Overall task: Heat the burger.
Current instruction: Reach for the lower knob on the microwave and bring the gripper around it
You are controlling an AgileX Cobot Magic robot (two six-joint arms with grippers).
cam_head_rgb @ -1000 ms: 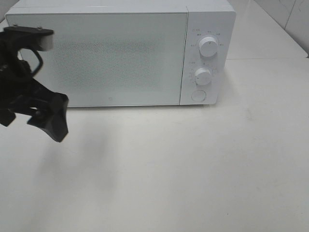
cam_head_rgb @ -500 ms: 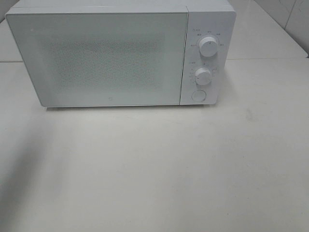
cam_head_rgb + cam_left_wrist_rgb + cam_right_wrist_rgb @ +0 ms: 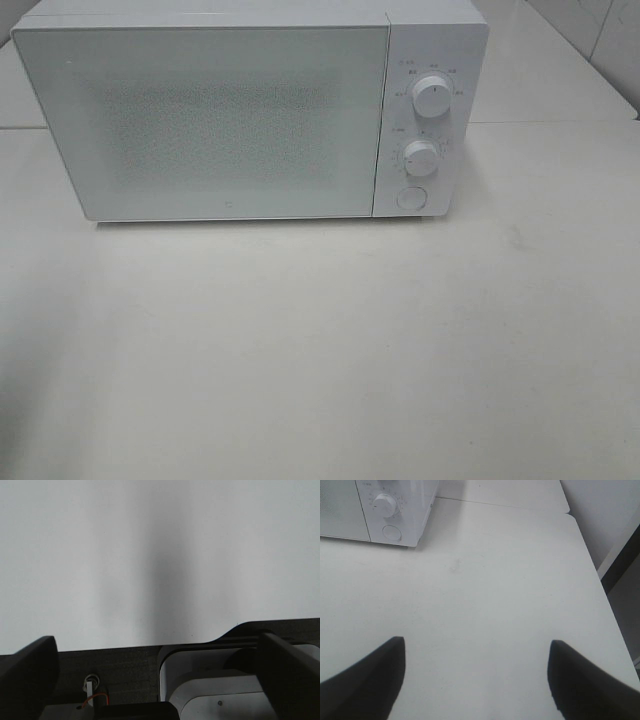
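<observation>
The burger is out of view in every frame. A white microwave stands at the back of the table with its door shut; a corner of it also shows in the right wrist view, the microwave far ahead of the fingers. My left gripper is open at the white table's edge, its two black fingers spread wide with nothing between them. My right gripper is open too, empty, low over the table. Neither gripper shows in the exterior high view.
The microwave's panel carries an upper knob, a lower knob and a round button. The white table spreads in front. Its right edge drops off beside my right gripper.
A second ago my left arm hung at the left edge of the exterior high view, in front of the microwave door. It has since drawn back out of that view, and its shadow has faded.
</observation>
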